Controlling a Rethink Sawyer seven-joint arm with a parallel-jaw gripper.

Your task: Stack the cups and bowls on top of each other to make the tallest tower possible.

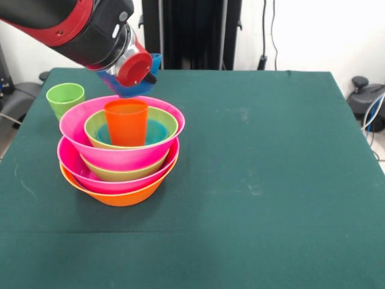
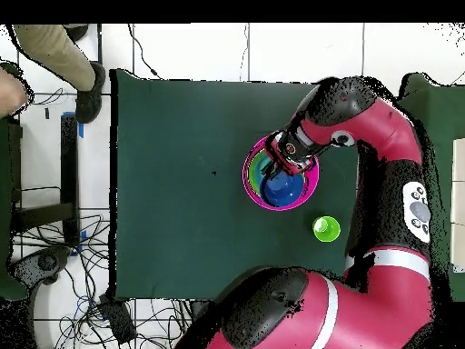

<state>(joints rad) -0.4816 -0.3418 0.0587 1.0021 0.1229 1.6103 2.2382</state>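
Right, my gripper (image 1: 137,84) hangs just above the tower (image 1: 120,153), at 12 o'clock of its top rim in the front view. A small blue bowl (image 1: 133,89) sits tilted at my tip, above the stack and not touching it. Fingers are closed and pinch the bowl.

The tower is on the green table (image 1: 252,180), left half in the front view. The orange bowl (image 1: 117,195) is lowest, then a pink bowl (image 1: 114,180), a green bowl (image 1: 120,173), a second pink bowl (image 1: 120,153), a second green bowl (image 1: 165,123) with light blue inside it. The orange-red cup (image 1: 126,122) stands upright in the middle on top.

The light green cup (image 1: 65,98) stands upright on the table, at 10 o'clock of the tower, near but apart.

Overhead: the blue bowl (image 2: 281,187) shows inside the pink rim (image 2: 247,173); the green cup (image 2: 326,228) is at 4 o'clock of the stack. A person's leg (image 2: 59,50) shows at the top left edge.
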